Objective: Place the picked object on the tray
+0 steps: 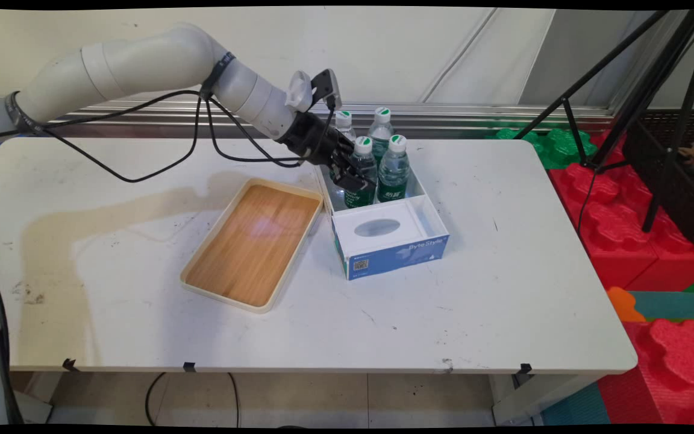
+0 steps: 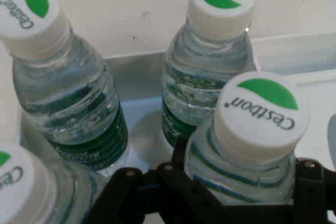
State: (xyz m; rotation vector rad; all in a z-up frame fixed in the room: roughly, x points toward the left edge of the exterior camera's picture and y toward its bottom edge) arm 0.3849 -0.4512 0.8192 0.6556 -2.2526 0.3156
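Four small water bottles with white and green caps stand in the back compartment of a white and blue box point(image 1: 392, 253). My gripper point(image 1: 356, 179) reaches down into that compartment from the left and is shut on the front-left bottle point(image 1: 363, 158). In the hand view this bottle point(image 2: 260, 129) sits between the black fingers point(image 2: 170, 179), which press on its body from both sides well below the cap. The front-right bottle point(image 1: 395, 169) stands right beside it. The two back bottles point(image 1: 381, 123) stand behind; the arm partly hides the left one.
A wooden tray with a cream rim point(image 1: 190, 280) lies on the table left of the box, almost touching it. The box's front part has a white lid with an oval opening point(image 1: 377, 227). Tripod legs point(image 1: 570, 120) and red foam blocks point(image 1: 618, 229) stand off the table's right side.
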